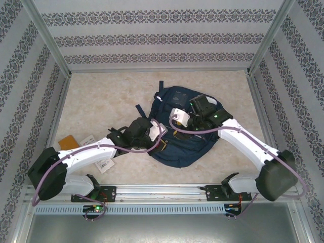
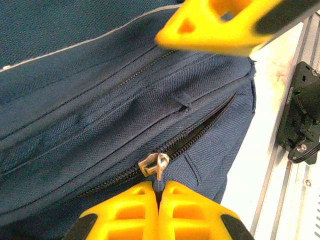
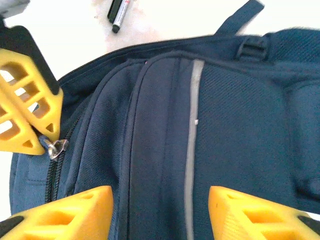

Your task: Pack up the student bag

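Right end effector (image 3: 160, 196): yellow fingers spread wide over the student bag (image 3: 235, 125)
Left end effector (image 3: 41, 140): at left, tips pinching the zipper pull (image 3: 58, 147)
Stripe (image 3: 192, 140): grey, running down the bag's front panel
Marker (image 3: 120, 12): lying on the bench (image 3: 65, 40) beyond the bag

No legible text anywhere (print on white card (image 1: 105, 166) too small to read).

The left arm (image 1: 86, 154) reaches from its base at the near edge of the worktop (image 1: 101, 101) toward the middle. The left gripper (image 2: 159, 200) has its jaws pressed together on a zip pull (image 2: 160, 167). The right arm (image 1: 248, 144) bends in from the near right. The right gripper (image 3: 160, 212) hangs with jaws apart, just beside the left one.
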`<state>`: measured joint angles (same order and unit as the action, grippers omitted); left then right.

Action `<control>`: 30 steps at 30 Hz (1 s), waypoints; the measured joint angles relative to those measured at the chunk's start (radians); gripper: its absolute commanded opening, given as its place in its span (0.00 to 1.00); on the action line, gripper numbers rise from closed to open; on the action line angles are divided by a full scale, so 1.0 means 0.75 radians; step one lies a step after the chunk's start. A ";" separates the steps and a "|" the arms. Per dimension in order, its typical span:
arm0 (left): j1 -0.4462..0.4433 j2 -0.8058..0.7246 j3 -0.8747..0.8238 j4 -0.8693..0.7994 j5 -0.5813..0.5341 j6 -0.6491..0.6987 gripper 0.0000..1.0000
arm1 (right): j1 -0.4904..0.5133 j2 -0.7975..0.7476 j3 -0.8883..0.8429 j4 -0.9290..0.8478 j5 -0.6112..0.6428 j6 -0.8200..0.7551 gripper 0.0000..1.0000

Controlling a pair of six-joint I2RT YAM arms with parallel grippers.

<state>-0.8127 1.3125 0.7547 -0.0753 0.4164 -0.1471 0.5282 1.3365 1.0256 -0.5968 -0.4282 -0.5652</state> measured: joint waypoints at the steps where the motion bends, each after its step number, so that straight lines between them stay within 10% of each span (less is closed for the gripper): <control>1: 0.000 -0.012 -0.013 0.004 -0.004 0.001 0.00 | -0.001 0.037 0.002 -0.003 -0.014 0.024 0.49; 4: 0.000 -0.028 -0.035 0.012 -0.014 0.004 0.00 | 0.000 0.157 0.031 -0.031 -0.032 0.065 0.39; 8: 0.001 -0.047 -0.058 0.016 -0.050 0.016 0.00 | 0.010 0.262 0.088 -0.101 -0.062 0.075 0.00; 24: 0.396 -0.171 -0.149 0.024 -0.052 0.112 0.00 | -0.009 0.029 0.084 -0.157 -0.043 -0.619 0.00; 30: 0.411 0.023 -0.106 0.058 0.098 0.103 0.00 | -0.039 -0.155 -0.010 -0.162 -0.011 -0.742 0.32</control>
<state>-0.5045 1.3296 0.6754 -0.0319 0.4900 -0.0696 0.4988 1.2205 1.0180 -0.7181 -0.4362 -1.1213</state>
